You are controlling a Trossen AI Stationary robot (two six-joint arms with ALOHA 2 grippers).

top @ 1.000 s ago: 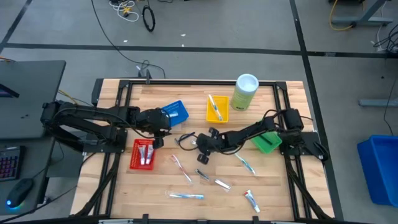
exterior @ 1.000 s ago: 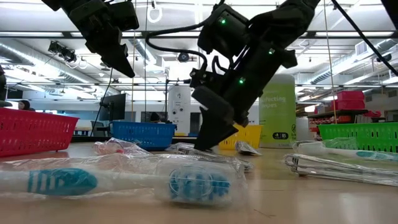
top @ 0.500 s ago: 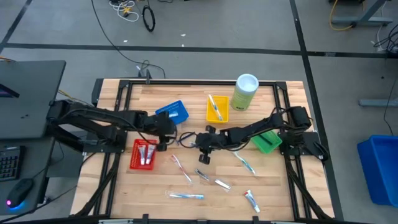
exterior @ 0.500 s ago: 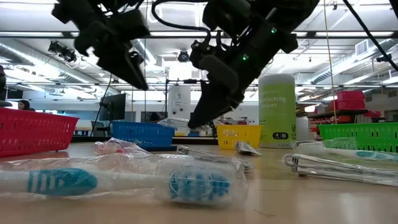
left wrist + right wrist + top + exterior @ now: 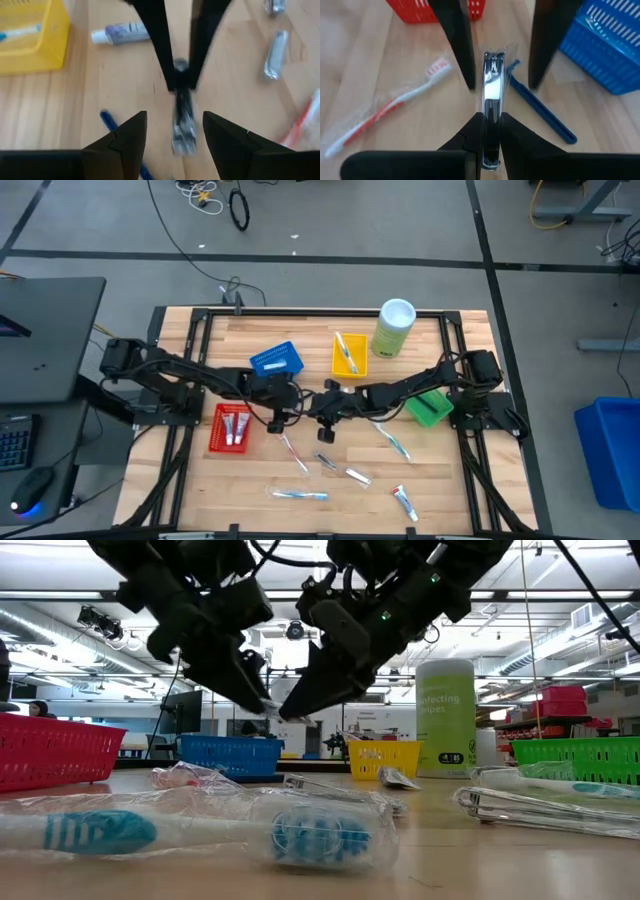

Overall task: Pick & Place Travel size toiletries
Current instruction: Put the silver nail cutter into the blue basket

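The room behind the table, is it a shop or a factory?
Probably a robot lab or workshop: bright strip lights on the ceiling, cables on the floor, and a computer keyboard beside the table.

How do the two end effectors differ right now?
The right end effector is shut on a nail clipper; the left end effector is open and holds nothing. The right reaches in from the green tray side, the left from the red tray side. Both hang above mid-table, tip to tip.

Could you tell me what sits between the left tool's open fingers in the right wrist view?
The wrapped nail clipper, shut in the right tool, sits between the left tool's fingers.
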